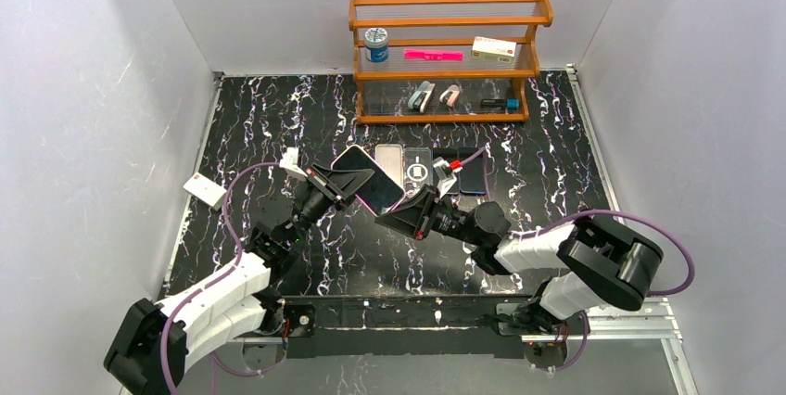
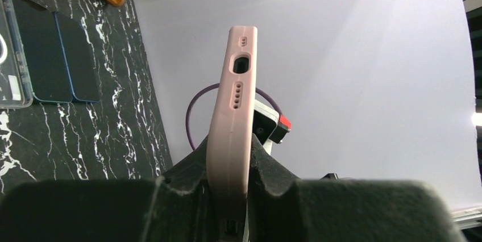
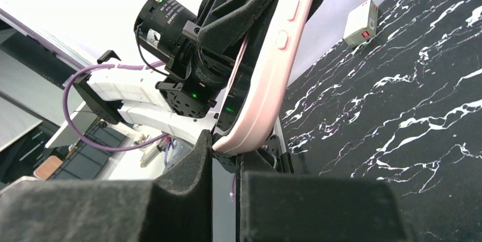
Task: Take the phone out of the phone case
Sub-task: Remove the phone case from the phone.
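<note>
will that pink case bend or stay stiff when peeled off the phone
Probably bendy: the case looks like matte soft rubber with rounded edges. Likely grippy, not slippery, in the jaws. With the phone inside, it should feel stiff.

White shells on the long links of left arm [image 1: 218, 295] and right arm [image 1: 542, 251]; black joint housings. A purple cable [image 1: 234, 193] loops along each. Both left gripper [image 1: 345, 184] and right gripper [image 1: 400, 219] are matte black with grainy fingers [image 3: 187, 196]. The right gripper carries a red-tipped white tab [image 2: 278, 121]. The wrist motor [image 3: 166, 16] on the left arm is a black cylinder with a white-print label and green lights [image 3: 196, 88] below.
</note>
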